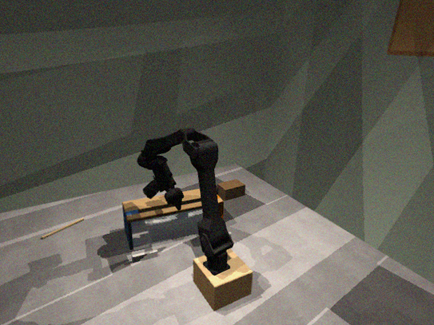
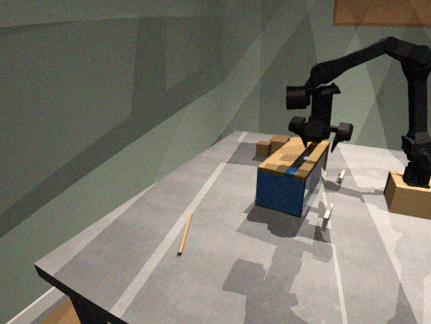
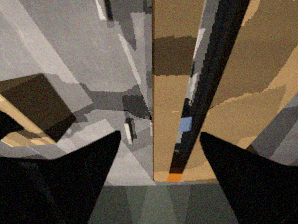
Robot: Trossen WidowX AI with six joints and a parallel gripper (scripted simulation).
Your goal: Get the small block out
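1. Above the middle of the box point(image 2: 289, 178), my gripper point(image 2: 320, 141) points straight down over the slot point(image 3: 200, 107) that runs the length of the tan lid; my fingers stand wide apart with nothing between them.
2. Step in hand, as I judge it: getting the block off the shelf. In the wrist view a small light-blue patch point(image 3: 185, 124) shows within the slot; it may be the block, though I cannot tell for certain.
3. The next move calls for something thin enough to enter the slot. A slender stick point(image 2: 184, 233) lies on the table point(image 2: 113, 265), well apart to the left of the box, and may serve.
4. Which end of the shelf is open I cannot tell; an orange mark point(image 3: 174, 177) sits at the slot's near end in the wrist view.
5. Pose: my arm rises from its wooden pedestal point(image 1: 222, 280), bends at the elbow and reaches forward, wrist turned down.
6. One finger hangs over the lid, the other outside the box's clear front.
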